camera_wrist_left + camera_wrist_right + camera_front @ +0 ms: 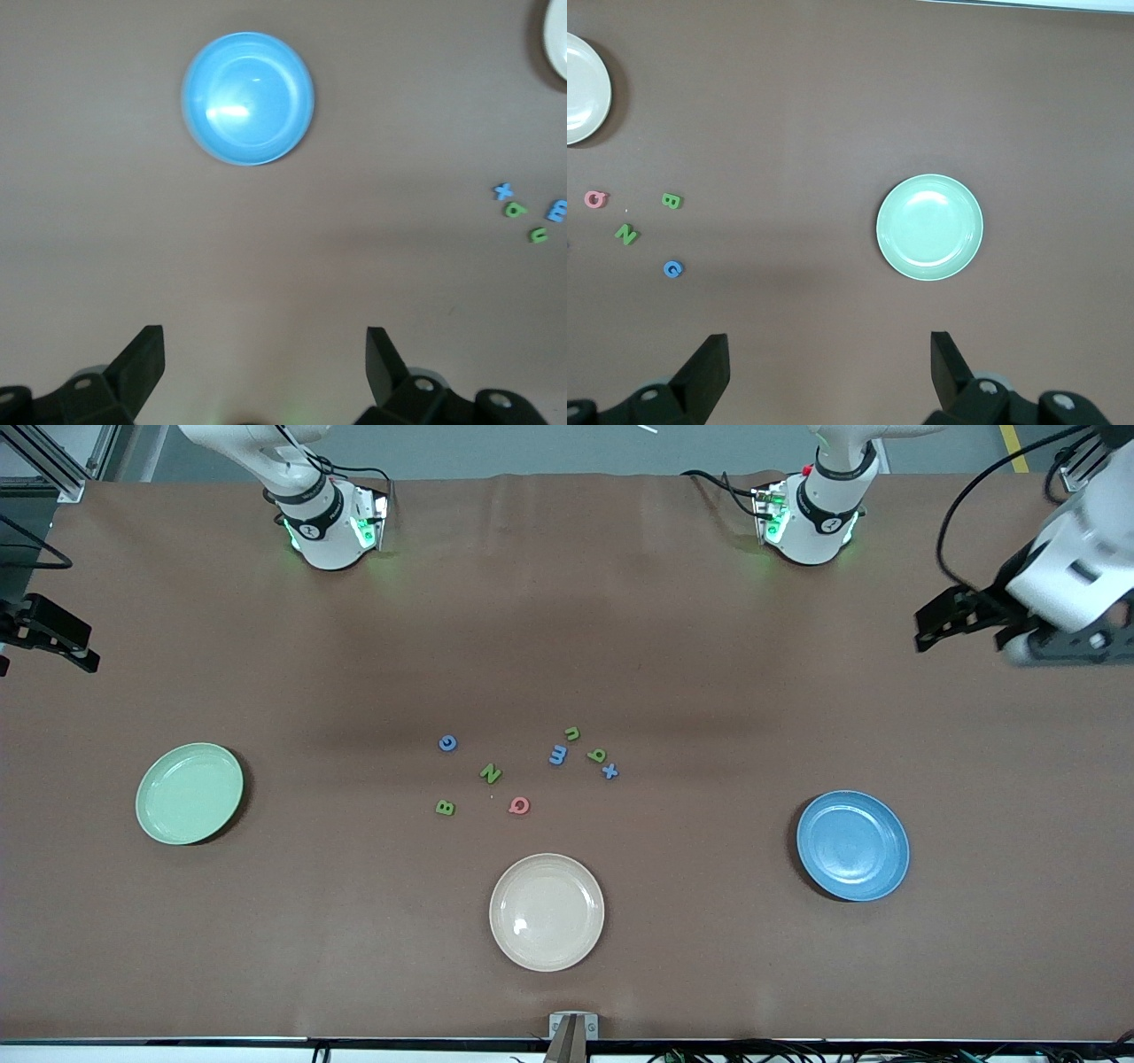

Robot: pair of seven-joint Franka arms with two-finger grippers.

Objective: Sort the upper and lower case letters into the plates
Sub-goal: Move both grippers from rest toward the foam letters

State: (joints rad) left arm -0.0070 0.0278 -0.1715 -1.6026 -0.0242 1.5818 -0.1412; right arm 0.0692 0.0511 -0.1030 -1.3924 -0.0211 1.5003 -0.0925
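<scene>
Brown table (pixel 567 646), viewed from high above, with two white robot arms based along one edge. Pale green plate (pixel 190 793) toward the right arm's end of the table, bare inside. Blue plate (pixel 852 845) toward the left arm's end, also bare. Cream plate (pixel 547 911) between them, nearest the front camera.

Small foam letters scattered mid-table, farther from the front camera than the cream plate. Capitals clustered toward the right arm's end: blue Q (pixel 447 743), green N (pixel 490 773), green B (pixel 445 808), pink Q (pixel 519 806). Lowercase clustered toward the left arm's end: green n (pixel 572 733), blue m (pixel 557 755), green q (pixel 597 755), blue x (pixel 609 771). All lying flat on the table, none on a plate.

Left gripper (pixel 264 354) raised in the air over the table's edge at the left arm's end, fingers spread wide apart, holding nothing, touching nothing; blue plate seen below it in the left wrist view. Right gripper (pixel 829 354) raised over the edge at the right arm's end, fingers likewise spread wide, holding nothing; green plate below it in the right wrist view.
</scene>
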